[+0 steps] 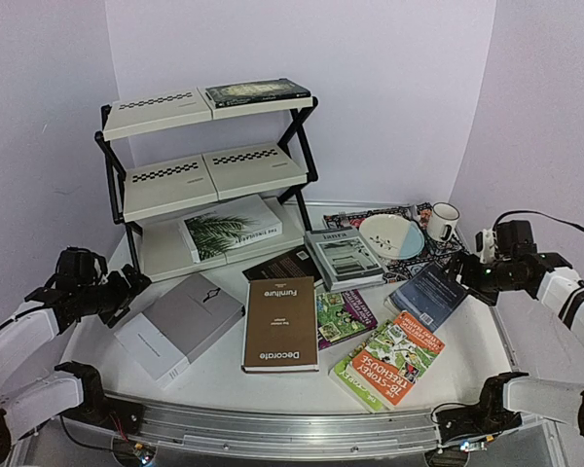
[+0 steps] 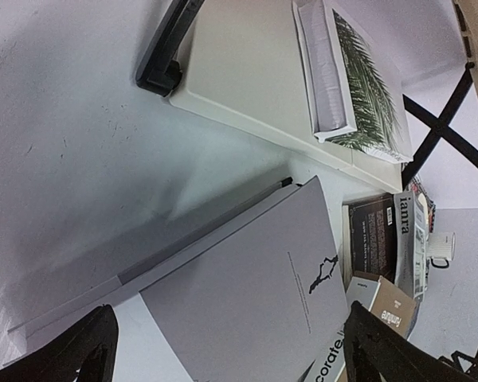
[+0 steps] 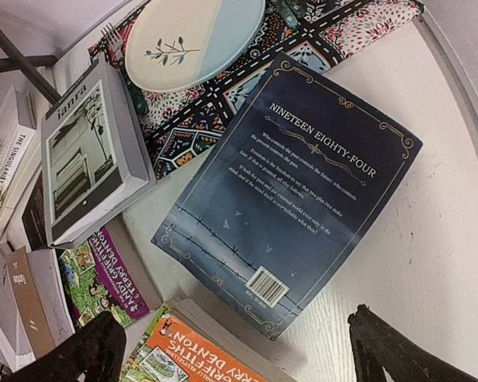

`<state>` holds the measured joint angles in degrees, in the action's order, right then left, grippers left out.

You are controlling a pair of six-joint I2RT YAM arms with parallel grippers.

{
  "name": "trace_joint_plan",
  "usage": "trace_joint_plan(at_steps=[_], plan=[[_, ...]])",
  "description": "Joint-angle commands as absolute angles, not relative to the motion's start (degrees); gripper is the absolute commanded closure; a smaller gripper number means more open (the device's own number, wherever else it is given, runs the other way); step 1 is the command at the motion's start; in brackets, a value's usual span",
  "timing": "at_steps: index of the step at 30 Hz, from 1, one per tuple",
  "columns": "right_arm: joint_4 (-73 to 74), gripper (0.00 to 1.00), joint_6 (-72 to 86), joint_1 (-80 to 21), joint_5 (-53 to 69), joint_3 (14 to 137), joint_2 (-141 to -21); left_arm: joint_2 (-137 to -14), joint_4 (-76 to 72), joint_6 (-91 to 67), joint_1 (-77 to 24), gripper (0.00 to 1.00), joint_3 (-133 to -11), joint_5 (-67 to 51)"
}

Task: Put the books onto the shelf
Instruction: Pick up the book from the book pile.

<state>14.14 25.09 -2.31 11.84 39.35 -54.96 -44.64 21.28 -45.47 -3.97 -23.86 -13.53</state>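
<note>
2 books already on the shelf (image 1: 165,185): dark book (image 1: 258,92) on top tier, palm-leaf book (image 1: 229,232) on bottom tier. The rest lie on the table (image 1: 273,391): grey book (image 1: 180,326), brown book (image 1: 280,324), black book (image 1: 284,265), "ianra" book (image 1: 343,258), blue book (image 3: 291,191), plus 2 paperbacks (image 1: 389,358).

Left gripper (image 1: 128,285) hovers at the grey book's left edge, fingers wide, nothing btwn them. Right gripper (image 1: 464,275) hangs over the blue book, fingers wide too, empty.

Step in hand, prob.: first pick, one book per arm.

How to do it well, IMO:
- Grey book lies flat, so no room under it. Come in low from the side, one finger under the edge, other on the cover. Don't press straight down.
- Blue book has its far end on the placemat (image 3: 223,103), so that side may sit a bit proud & be the easier bite.
- Grip near the spine so the pages don't fan open.
- Watch the plate (image 1: 391,235) & mug (image 1: 443,221) just beyond the blue book.
- Mid tier is bare, so aim there. Slide each book in flat and keep clear of the black frame.
</note>
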Motion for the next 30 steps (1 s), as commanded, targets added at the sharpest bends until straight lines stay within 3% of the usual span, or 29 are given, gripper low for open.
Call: trace_joint_plan(at_steps=[1, 6, 14, 22, 30], plan=[[17.17, 0.02, 25.94, -2.42, 10.85, 41.46, -54.77, -44.48, 20.51, -40.59, -3.82, 0.0, -25.43, -16.41], [17.04, 0.02, 28.47, -2.43, 16.52, 41.16, -57.25, -42.87, 13.61, -37.06, -3.86, 0.0, -23.98, -27.81], [11.27, 0.02, 33.83, -4.11, 28.51, 40.07, -62.82, -43.87, 3.97, -42.07, -4.82, 0.0, -21.26, -34.81], [5.74, 0.02, 38.75, -21.52, 22.42, 43.53, -71.0, -49.3, 0.23, -44.52, -17.81, 0.0, -23.55, -27.05], [-3.37, 0.05, 45.02, -35.85, 18.94, 46.46, -78.93, -51.55, -1.77, -44.97, -20.63, 0.03, -23.31, -28.28]])
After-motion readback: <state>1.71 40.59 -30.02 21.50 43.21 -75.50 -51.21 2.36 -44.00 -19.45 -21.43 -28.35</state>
